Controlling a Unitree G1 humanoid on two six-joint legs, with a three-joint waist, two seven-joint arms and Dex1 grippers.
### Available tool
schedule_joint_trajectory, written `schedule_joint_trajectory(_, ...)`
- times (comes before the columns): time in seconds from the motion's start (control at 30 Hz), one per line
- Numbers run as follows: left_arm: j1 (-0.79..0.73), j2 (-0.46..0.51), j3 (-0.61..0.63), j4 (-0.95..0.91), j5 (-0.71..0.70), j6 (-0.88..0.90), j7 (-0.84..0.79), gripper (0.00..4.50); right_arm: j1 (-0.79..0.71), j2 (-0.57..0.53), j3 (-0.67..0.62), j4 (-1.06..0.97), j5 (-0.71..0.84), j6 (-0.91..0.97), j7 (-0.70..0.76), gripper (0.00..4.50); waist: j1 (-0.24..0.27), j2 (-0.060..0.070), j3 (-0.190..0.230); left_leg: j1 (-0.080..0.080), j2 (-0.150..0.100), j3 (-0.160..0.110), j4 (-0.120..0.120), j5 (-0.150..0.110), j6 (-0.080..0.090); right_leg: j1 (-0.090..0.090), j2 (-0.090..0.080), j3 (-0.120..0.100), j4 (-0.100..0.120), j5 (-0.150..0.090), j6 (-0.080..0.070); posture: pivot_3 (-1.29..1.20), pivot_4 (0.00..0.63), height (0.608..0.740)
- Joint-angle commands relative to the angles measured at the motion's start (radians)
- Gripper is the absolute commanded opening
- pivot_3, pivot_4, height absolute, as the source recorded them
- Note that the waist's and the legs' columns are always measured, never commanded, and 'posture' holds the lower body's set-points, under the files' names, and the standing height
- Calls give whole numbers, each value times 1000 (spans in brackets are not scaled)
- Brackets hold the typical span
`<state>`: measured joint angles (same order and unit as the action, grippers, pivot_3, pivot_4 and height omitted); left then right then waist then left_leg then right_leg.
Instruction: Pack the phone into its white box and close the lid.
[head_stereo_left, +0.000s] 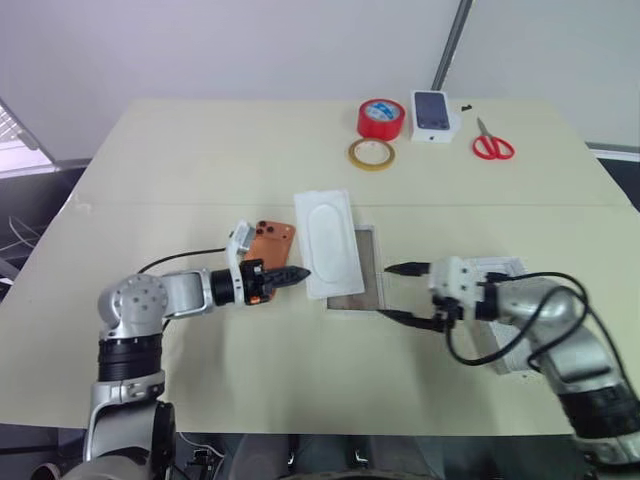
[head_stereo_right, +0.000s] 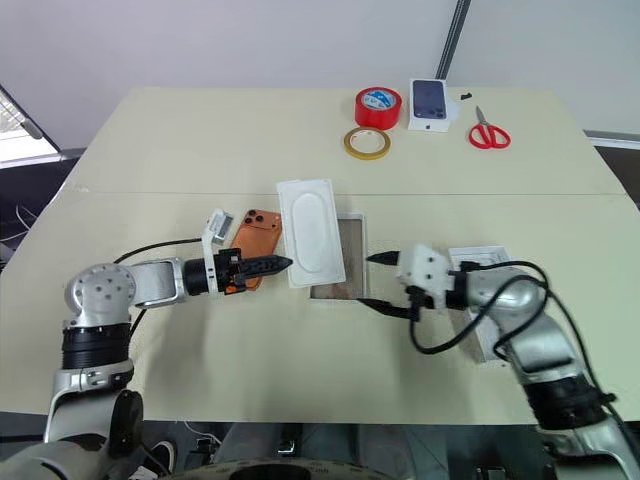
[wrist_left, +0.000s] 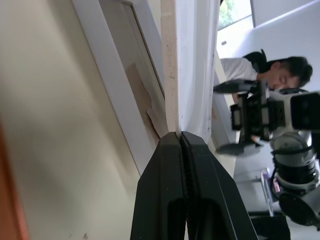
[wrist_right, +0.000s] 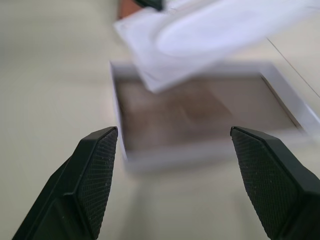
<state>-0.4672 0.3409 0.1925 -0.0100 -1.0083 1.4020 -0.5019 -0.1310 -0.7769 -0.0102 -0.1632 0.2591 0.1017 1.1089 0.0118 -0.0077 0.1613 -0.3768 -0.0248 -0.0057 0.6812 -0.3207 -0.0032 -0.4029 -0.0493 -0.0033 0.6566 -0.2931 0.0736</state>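
Left wrist view shows my left gripper (wrist_left: 181, 137) with its ribbed black fingers pressed together on the thin edge of the flat white insert (head_stereo_left: 327, 240), which carries an oval recess. That insert lies tilted over the white box (head_stereo_left: 371, 272), hiding only part of its brownish-grey floor. The phone (head_stereo_left: 272, 240), copper-orange with dark lenses, lies on the table (head_stereo_left: 200, 150) just beyond my left gripper, partly covered by it. My right gripper (head_stereo_left: 398, 293) hovers beside the box, its textured fingers spread wide, holding nothing. The lid (head_stereo_left: 500, 268) is largely hidden behind my right arm.
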Motion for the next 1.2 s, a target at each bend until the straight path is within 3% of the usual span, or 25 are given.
schedule_joint_trajectory(0.03, -4, -16, -43, -11, 20, -23, -15, 0, 13, -31, -60, 16, 20, -43, 14, 3760, -5, 0, 0, 0, 0, 0, 0, 0, 0, 0, 0, 0, 0, 0, 0, 0, 150, 740)
schedule_joint_trajectory(0.17, -19, -38, -70, 12, 44, -39, -17, 0, 4, -28, -65, 30, 12, -61, 0, 3760, -8, 0, 0, 1, 0, 0, -1, 0, 0, 0, 0, 0, 1, 0, 0, 0, 150, 740)
schedule_joint_trajectory(0.27, -27, -34, -81, 18, 61, -53, -31, 914, 0, -17, -55, 32, 9, -66, -10, 3811, -6, 0, 0, 1, 0, 0, 0, 0, 0, 0, 0, 0, 1, 0, 0, 0, 150, 740)
schedule_joint_trajectory(0.5, -52, -29, -89, 16, 88, -86, -47, 4469, -2, 7, -37, 42, 1, -83, -25, 3811, 0, 0, 0, 1, 0, 0, 0, 2, -3, 0, 0, 0, 1, 0, 0, 0, 150, 740)
schedule_joint_trajectory(0.77, -36, 6, -88, -118, 101, -172, -84, 4469, -133, 110, 1, 38, 44, -36, -79, 3811, -9, 0, 0, 1, 0, 0, 0, 2, -4, 0, 0, 0, 1, 0, 0, 0, 150, 740)
schedule_joint_trajectory(0.87, 7, 79, -153, -181, 279, -443, -145, 4500, -182, 179, 36, 11, 66, 25, -112, 2897, -10, 0, 0, 1, 0, 0, -1, 3, -5, -1, 0, 0, 1, 0, 0, 0, 150, 740)
schedule_joint_trajectory(0.93, 66, 131, -206, -203, 436, -715, -222, 4500, -205, 213, 90, 27, -18, 0, -157, 1844, -18, 0, 0, 1, 0, 0, -2, 3, -6, -1, 0, 0, 1, 0, 0, 0, 150, 740)
schedule_joint_trajectory(1.07, 135, 194, -175, -92, 496, -862, -296, 4500, -248, 262, 196, 91, -165, 3, -244, 34, -20, 1, 0, 0, 0, 0, -3, 4, -7, -1, 0, 0, -1, 0, 0, 0, 150, 740)
schedule_joint_trajectory(1.2, 188, 239, -125, -38, 519, -1014, -384, 4500, -255, 258, 255, 51, -169, 22, -198, 34, -22, 1, 0, -2, 0, 0, -3, 1, -1, -3, -1, 0, -1, 0, -1, 0, 150, 740)
